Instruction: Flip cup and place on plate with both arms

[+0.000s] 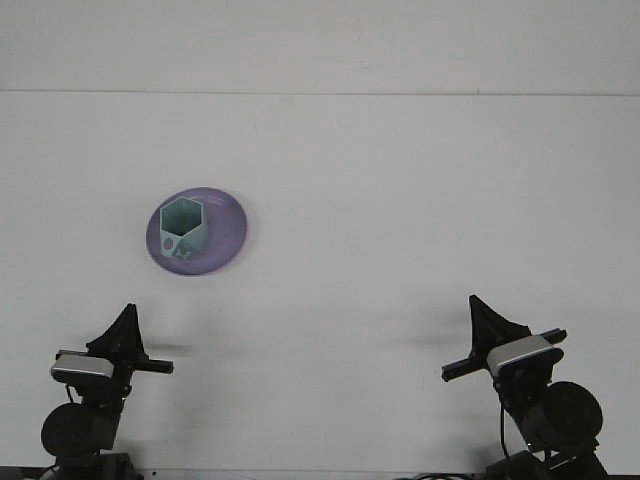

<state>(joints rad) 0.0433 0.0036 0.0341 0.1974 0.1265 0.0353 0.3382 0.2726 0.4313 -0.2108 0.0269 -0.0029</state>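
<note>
Cup upright on the plate, both arms drawn back

The teal hexagonal cup [183, 226] stands mouth up on the purple plate [226, 235], left of the table's middle, which suggests the flip and placing are done. The left gripper [126, 329] and right gripper [486, 318] sit low at the near edge of the white table [400, 200], well apart from the plate, probably parked clear; their fingers are closed.

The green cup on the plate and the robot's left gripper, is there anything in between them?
Nothing. In the front view only bare white table lies between the left gripper and the green cup, which sits open side up on the purple plate.
</note>
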